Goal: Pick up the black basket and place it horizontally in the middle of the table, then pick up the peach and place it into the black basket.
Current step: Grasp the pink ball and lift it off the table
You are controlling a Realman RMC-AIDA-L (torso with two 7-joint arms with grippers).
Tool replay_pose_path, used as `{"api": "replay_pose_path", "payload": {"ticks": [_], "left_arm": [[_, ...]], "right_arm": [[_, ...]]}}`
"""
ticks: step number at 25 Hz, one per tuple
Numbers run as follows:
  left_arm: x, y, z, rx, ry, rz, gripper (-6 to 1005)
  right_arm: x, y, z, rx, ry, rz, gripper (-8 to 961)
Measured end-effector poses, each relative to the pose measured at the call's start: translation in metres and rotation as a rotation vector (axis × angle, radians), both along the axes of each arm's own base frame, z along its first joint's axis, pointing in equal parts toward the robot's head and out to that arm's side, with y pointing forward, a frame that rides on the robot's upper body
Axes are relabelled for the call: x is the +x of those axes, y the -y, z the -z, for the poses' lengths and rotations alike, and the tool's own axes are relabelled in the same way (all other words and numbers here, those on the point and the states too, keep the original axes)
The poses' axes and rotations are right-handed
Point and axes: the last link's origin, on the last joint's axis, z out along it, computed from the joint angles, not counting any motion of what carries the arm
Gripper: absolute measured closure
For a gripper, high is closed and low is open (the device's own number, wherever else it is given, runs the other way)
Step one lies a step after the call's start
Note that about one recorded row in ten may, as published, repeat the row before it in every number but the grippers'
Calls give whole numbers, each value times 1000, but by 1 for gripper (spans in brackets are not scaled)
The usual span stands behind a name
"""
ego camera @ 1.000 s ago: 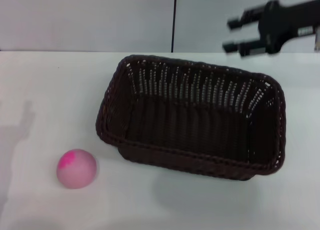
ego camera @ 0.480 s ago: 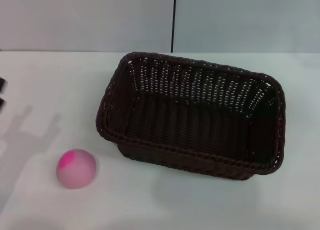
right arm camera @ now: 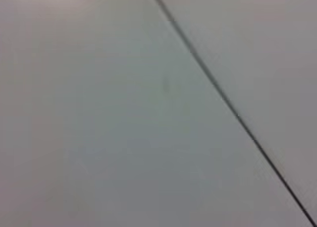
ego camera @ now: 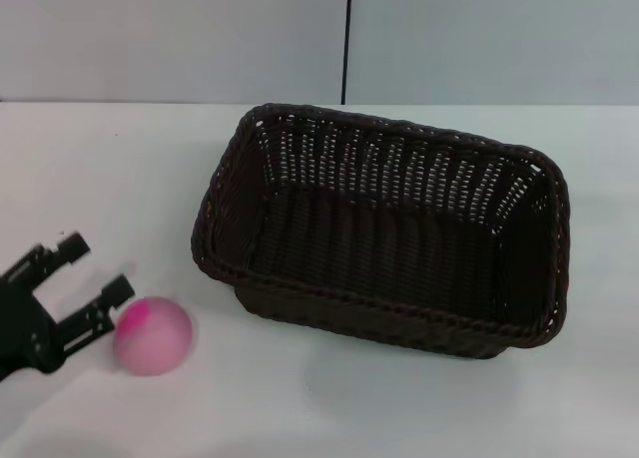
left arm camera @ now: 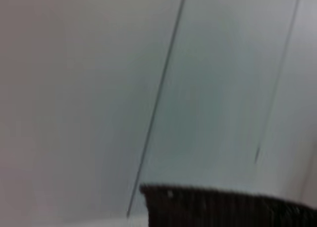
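While table (ego camera: 90, 169) lies broad beneath, black basket (ego camera: 384, 238) sits upright, well right of left gripper (ego camera: 97, 268). Jaws apart, 2 fingers (ego camera: 112, 292) spread. Peach (ego camera: 152, 335) on table just beside near fingertip, outside jaw gap.

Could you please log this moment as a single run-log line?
stage: reaching for peach | left gripper: open, beside small pale-pink peach | peach: on white table, outside dark woven wicker basket | right gripper: out of view

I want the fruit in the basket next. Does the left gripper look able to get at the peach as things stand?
Probably yes. The left gripper is open right beside the peach, which lies alone on the table, clear of the black basket. Nothing stands between them.
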Motion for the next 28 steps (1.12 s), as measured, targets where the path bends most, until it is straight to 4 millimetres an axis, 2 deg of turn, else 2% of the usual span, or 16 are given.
{"api": "replay_pose_path", "payload": {"ticks": [5,7,10,16,28], "left_arm": [[-3,2,1,-23,-14,-11,171],[-15,9,3,-52,-71,-65,171],[-20,8,8,-68,-101,-95,171],[-21,5,16,-115,-116,-103,171],[-17,5,26,-166,-123,-82,339]], "right_arm": [[2,5,10,6,-27,22,328],[2,4,14,0,-38,27,328],[-1,0,19,-9,-25,25,328],[-5,-5,30,-34,-19,24,327],[-7,-11,35,-62,1,28,327]]}}
